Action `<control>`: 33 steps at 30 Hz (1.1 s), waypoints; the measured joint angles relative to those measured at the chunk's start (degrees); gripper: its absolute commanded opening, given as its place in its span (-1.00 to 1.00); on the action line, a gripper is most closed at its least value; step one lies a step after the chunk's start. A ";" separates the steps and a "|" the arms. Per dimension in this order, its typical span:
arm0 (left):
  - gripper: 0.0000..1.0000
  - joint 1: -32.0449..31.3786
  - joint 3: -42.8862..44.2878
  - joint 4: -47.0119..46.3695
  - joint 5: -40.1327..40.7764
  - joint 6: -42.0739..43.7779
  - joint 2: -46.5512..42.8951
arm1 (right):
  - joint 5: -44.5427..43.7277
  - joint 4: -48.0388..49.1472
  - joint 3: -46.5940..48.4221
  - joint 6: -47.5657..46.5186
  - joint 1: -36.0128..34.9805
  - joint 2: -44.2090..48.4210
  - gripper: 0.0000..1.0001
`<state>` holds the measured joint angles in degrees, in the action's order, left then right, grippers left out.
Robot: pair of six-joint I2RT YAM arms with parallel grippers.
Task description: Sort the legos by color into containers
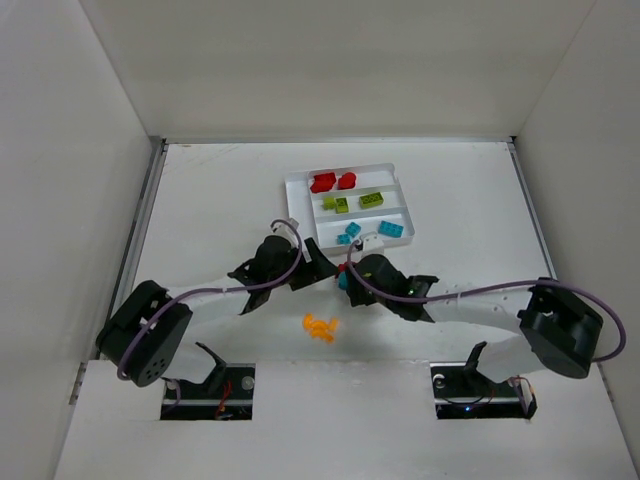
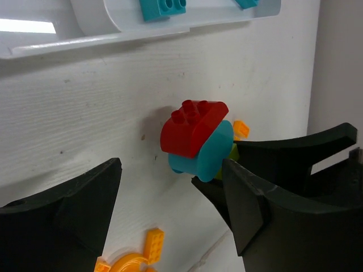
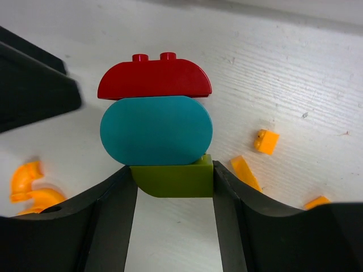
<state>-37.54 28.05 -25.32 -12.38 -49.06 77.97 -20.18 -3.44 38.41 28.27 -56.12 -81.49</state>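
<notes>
Tray (image 1: 290, 190): white, on the table (image 1: 220, 200) toward its far side; near-left corner crowded by both grippers in the top view; only the near wall and parts of two slots visible from the left wrist.
Tray contents: red legos (image 1: 332, 181) in the far slot, lime green legos (image 1: 355, 202) in the middle slot, teal legos (image 1: 375, 232) in the near slot; exact counts hard to make out.
Stack: red brick (image 3: 154, 79) on teal brick (image 3: 156, 130) on lime green brick (image 3: 173, 180), outside the tray, just off its near wall; contact with the table cannot be told.
Right gripper (image 3: 173, 175): clamped on the lime green brick, one finger against each side; finger bases cut off by the frame.
Left gripper (image 2: 173, 170): fingers spread apart, gripping nothing, just beside the stack, no contact visible.
Orange pieces (image 1: 320, 326): loose on the table, well apart from the tray on its near side; several cut off in the wrist views, shapes unclear.
</notes>
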 measured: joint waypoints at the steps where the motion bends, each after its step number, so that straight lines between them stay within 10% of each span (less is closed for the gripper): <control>1: 0.39 0.00 -0.35 -0.98 -0.68 -0.83 0.52 | 0.00 0.00 0.00 0.00 -0.26 1.05 0.09; 15: 0.25 -0.46 -2.21 -13.20 -6.45 -9.90 4.17 | 3.67 2.86 -0.66 0.13 -0.61 5.81 0.09; 33: -0.67 -0.24 -3.23 -16.94 -7.02 -12.66 4.66 | 4.98 5.18 -1.33 0.94 -0.42 6.58 0.09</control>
<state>-37.78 24.82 -42.26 -19.40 -61.71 82.63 -15.20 1.74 37.08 29.21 -56.53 -74.91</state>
